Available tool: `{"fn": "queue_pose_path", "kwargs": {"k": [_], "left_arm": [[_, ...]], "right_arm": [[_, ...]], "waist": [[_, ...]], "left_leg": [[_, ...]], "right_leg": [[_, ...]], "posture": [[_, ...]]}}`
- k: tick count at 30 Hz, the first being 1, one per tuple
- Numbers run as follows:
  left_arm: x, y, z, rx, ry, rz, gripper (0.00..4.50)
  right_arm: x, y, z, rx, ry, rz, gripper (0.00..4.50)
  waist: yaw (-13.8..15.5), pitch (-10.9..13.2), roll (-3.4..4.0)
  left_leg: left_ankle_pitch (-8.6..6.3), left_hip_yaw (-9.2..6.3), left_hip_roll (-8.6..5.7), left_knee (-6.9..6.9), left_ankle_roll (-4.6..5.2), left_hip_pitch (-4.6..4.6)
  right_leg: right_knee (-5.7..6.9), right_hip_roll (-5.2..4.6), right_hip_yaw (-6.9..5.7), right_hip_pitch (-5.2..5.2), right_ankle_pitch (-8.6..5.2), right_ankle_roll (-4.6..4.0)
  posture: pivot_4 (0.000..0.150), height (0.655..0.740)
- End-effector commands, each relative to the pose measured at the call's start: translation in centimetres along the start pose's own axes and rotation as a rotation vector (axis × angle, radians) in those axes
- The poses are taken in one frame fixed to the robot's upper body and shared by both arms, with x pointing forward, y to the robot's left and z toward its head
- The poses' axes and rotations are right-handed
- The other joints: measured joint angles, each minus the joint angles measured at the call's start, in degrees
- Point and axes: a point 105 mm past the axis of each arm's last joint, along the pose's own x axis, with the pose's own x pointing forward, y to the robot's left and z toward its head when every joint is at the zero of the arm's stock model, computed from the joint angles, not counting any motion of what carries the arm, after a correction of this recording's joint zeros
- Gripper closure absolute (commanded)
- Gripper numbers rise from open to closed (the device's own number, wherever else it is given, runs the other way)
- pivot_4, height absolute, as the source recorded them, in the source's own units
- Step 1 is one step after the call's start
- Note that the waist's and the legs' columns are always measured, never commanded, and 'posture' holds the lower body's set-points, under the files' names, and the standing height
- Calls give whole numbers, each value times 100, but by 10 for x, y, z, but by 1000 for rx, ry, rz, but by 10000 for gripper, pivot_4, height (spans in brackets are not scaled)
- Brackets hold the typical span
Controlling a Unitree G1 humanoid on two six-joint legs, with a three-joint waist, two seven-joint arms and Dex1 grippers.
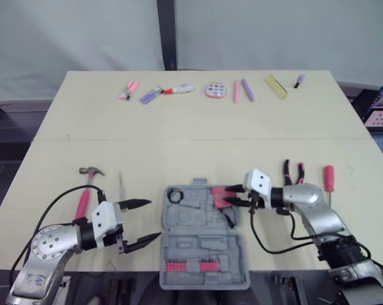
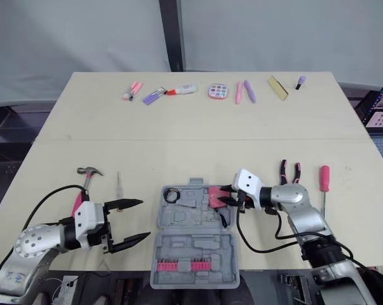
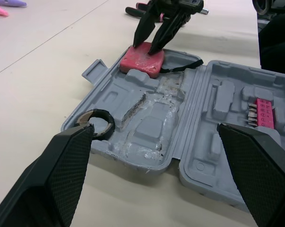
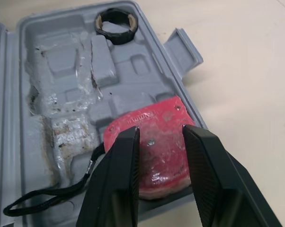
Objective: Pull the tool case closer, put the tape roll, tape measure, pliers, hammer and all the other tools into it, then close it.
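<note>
The grey tool case [image 1: 198, 244] lies open at the table's front centre. A black tape roll [image 3: 107, 117] sits in its far-left pocket. The red tape measure [image 4: 152, 116] lies in the far-right corner of the case, its black strap [image 4: 48, 194] trailing inside. My right gripper [image 1: 229, 196] hovers right over it, fingers slightly apart, tips at its top face and not around it. My left gripper [image 1: 154, 219] stands wide open just left of the case, holding nothing. On the table lie the hammer [image 1: 86, 187] at the left and the pliers [image 1: 293, 171] at the right.
A red-handled screwdriver [image 1: 329, 181] lies right of the pliers. A thin small tool [image 1: 121, 184] rests between hammer and case. A pink bit strip [image 1: 191, 267] lies in the near half of the case. Several small pink and purple items [image 1: 207, 89] line the far edge.
</note>
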Motion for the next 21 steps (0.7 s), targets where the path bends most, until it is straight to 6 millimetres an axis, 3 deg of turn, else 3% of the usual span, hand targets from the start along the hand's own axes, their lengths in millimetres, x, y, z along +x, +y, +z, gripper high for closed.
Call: {"fn": "queue_pose_path", "kwargs": {"k": [1, 21], "left_arm": [[-3, 1, 8, 29, -12, 0, 0], [-5, 3, 10, 40, -4, 0, 0]], "right_arm": [[0, 1, -2, -10, -2, -1, 29668], [7, 6, -32, 124, 36, -20, 29668]], "waist": [[2, 0, 0], [-2, -2, -2]], "left_leg": [[0, 0, 0, 0, 0, 0], [0, 0, 4, -1, 0, 16]], "right_leg": [[0, 0, 0, 0, 0, 0], [1, 2, 2, 13, 0, 0]], "posture": [[1500, 7400], [1500, 7400]]}}
